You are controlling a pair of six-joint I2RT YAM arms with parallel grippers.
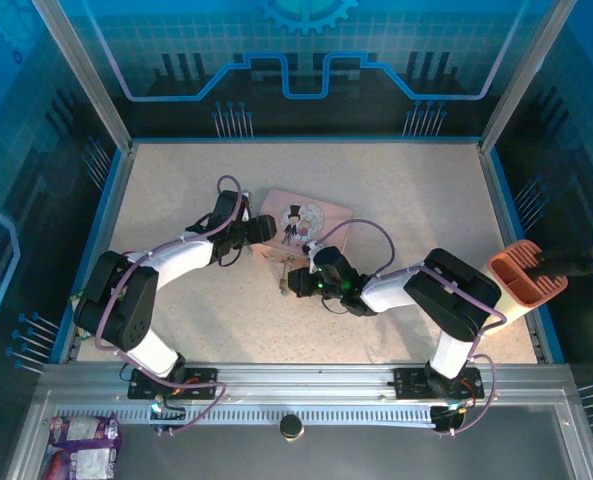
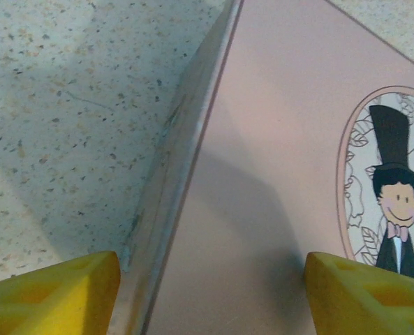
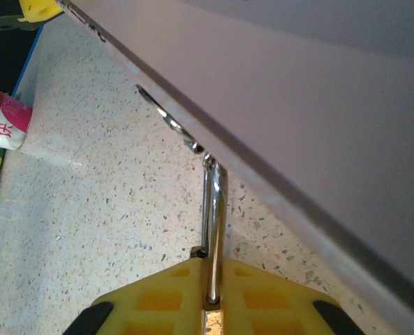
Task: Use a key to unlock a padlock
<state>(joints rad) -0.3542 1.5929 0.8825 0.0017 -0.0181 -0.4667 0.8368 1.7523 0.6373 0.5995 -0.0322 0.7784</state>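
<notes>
The pink tin [image 1: 306, 218] with the cartoon couple lies at mid-table. My left gripper [image 2: 210, 300] is open at the tin's left corner: one yellow finger [image 2: 53, 293] sits over the table beside the tin's wall, the other over the lid [image 2: 276, 174]. My right gripper [image 3: 212, 293] is shut on the padlock [image 3: 213, 324]. Its brass body is pinched between the yellow fingers. The silver shackle [image 3: 213, 209] sticks out forward and hooks into the metal hasp [image 3: 175, 129] at the tin's edge [image 3: 318, 105]. The key is hidden.
An orange holder [image 1: 526, 275] stands at the table's right edge. Snack packets [image 1: 81, 440] and a round black knob [image 1: 292, 427] lie on the near rail. Glass walls enclose the table [image 1: 426, 200]. A colourful packet [image 3: 4, 129] appears at the left of the right wrist view.
</notes>
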